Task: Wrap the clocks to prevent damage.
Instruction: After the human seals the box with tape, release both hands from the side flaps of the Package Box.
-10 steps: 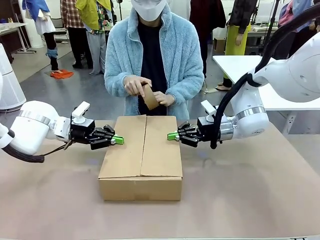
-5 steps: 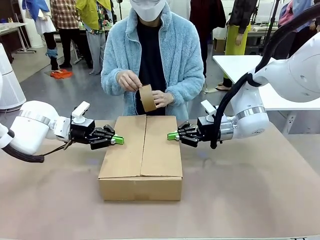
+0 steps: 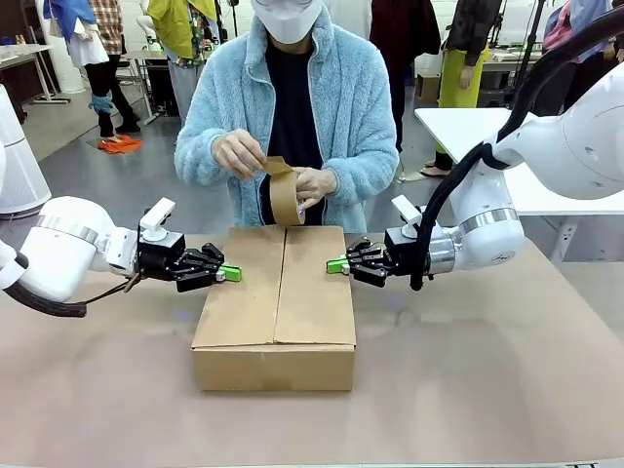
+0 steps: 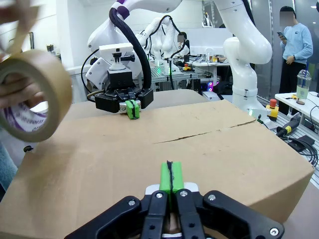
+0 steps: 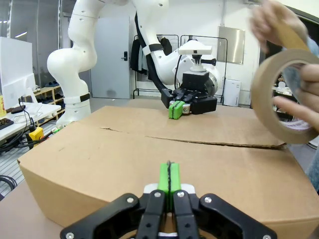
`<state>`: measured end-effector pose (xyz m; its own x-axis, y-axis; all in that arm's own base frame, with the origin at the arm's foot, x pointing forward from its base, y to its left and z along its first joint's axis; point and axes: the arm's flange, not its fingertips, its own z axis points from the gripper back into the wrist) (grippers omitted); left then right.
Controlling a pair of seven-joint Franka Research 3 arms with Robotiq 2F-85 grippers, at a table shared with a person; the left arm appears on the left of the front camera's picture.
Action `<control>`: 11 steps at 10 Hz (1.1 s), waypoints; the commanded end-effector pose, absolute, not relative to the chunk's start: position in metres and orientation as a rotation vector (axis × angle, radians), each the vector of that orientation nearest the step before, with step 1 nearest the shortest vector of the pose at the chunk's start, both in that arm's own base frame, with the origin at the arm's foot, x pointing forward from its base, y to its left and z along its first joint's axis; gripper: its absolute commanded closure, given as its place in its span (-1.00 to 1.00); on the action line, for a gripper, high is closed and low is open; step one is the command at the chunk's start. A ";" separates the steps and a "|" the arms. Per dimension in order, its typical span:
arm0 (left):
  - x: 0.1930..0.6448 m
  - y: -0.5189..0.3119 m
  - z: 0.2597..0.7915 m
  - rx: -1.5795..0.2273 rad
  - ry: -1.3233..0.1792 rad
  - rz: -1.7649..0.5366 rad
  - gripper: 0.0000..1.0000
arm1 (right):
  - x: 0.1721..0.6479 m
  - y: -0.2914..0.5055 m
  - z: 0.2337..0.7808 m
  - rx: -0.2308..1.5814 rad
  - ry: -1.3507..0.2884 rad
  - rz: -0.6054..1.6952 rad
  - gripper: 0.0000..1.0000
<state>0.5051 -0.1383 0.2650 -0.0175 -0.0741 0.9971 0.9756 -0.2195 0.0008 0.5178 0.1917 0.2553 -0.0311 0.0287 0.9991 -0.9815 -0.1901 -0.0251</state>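
A closed cardboard box sits mid-table, its flaps meeting along a centre seam. The bubble-wrapped clocks are hidden from sight. My left gripper is shut, green pads together, pressing on the box's left flap. My right gripper is shut too, resting on the right flap. Above the box's far edge, the person's hands hold a brown tape roll and peel a strip off it; the roll also appears in the wrist views.
The brown table has free room around the box. The person in a pale blue fleece stands at the far edge. A white table stands behind at right.
The person has turned the tape roll and pulled a strip of tape free with the other hand. Both grippers and the box have stayed still.
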 end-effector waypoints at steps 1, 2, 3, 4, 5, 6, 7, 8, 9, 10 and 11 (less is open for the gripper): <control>0.507 -0.140 0.264 -1.305 -1.059 -1.396 0.99 | 0.516 0.191 0.255 1.293 -1.111 1.392 0.98; 0.507 -0.140 0.264 -1.305 -1.059 -1.396 0.99 | 0.516 0.191 0.255 1.293 -1.111 1.392 0.98; 0.507 -0.140 0.264 -1.305 -1.059 -1.396 0.99 | 0.516 0.191 0.255 1.293 -1.111 1.392 0.98; 0.507 -0.140 0.264 -1.305 -1.059 -1.396 0.99 | 0.516 0.191 0.255 1.293 -1.111 1.392 0.98; 0.507 -0.140 0.264 -1.305 -1.059 -1.396 0.99 | 0.516 0.191 0.255 1.293 -1.111 1.392 0.98; 0.507 -0.140 0.264 -1.305 -1.059 -1.396 0.99 | 0.516 0.191 0.255 1.293 -1.111 1.392 0.98; 0.507 -0.140 0.264 -1.305 -1.059 -1.396 0.99 | 0.516 0.191 0.255 1.293 -1.111 1.392 0.98; 0.507 -0.140 0.264 -1.305 -1.059 -1.396 0.99 | 0.516 0.191 0.255 1.293 -1.111 1.392 0.98; 0.507 -0.140 0.264 -1.305 -1.059 -1.396 0.99 | 0.516 0.191 0.255 1.293 -1.111 1.392 0.98; 0.507 -0.140 0.264 -1.305 -1.059 -1.396 0.99 | 0.516 0.191 0.255 1.293 -1.111 1.392 0.98; 0.507 -0.140 0.264 -1.305 -1.059 -1.396 0.99 | 0.516 0.191 0.255 1.293 -1.111 1.392 0.98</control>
